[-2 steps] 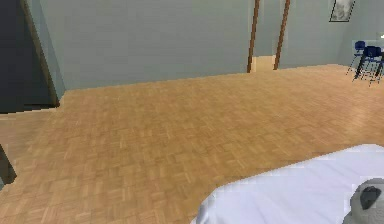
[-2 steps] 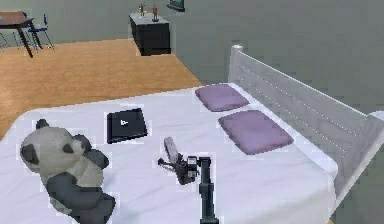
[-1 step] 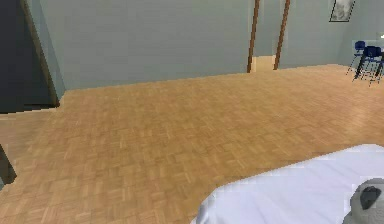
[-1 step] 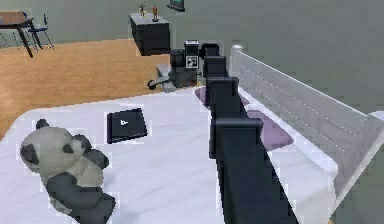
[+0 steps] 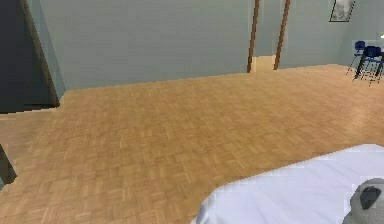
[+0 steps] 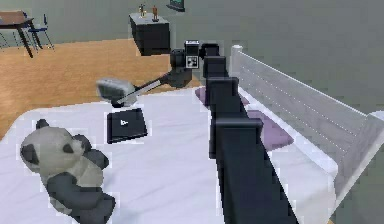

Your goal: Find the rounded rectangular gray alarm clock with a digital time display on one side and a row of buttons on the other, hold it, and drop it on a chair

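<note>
A rounded gray block, shaped like the alarm clock (image 6: 111,90), hangs at the far end of my gripper (image 6: 126,97), above the white bed's (image 6: 170,165) far edge and clear of the cover. The gripper holds it. My dark arm rises from the arm side view's bottom edge across the bed. Blue chairs (image 6: 32,30) stand by a small table at the arm side view's top left. They appear again as blue chairs (image 5: 367,58) at the forward view's far right.
On the bed lie a panda plush (image 6: 65,162), a flat dark slab (image 6: 127,125) and purple pillows (image 6: 262,128) by the white headboard (image 6: 305,105). A dark cabinet (image 6: 150,33) stands against the far wall. Wooden floor (image 5: 150,130) stretches ahead to a doorway (image 5: 268,35); the bed corner (image 5: 290,195) is near.
</note>
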### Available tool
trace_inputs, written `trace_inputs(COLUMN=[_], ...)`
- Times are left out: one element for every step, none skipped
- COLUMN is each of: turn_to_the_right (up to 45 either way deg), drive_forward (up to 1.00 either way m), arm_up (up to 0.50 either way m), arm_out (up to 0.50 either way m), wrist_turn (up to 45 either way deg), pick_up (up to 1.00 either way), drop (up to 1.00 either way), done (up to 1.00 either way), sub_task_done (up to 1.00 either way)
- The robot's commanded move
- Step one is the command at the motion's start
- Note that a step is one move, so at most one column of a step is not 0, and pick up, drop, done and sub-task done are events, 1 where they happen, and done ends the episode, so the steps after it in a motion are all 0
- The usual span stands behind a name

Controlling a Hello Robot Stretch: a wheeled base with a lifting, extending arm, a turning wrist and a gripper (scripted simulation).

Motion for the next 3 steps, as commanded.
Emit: trace_inputs(turn_to_the_right=[0.0,0.0,0.0], drive_forward=[0.00,0.00,0.00], arm_up=[0.00,0.00,0.00], arm_out=[0.00,0.00,-0.40], wrist_turn=[-45.0,-18.0,0.0], pick_up=[0.00,0.00,0.00], drop=[0.00,0.00,0.00], done=[0.00,0.00,0.00], sub_task_done=[0.00,0.00,0.00])
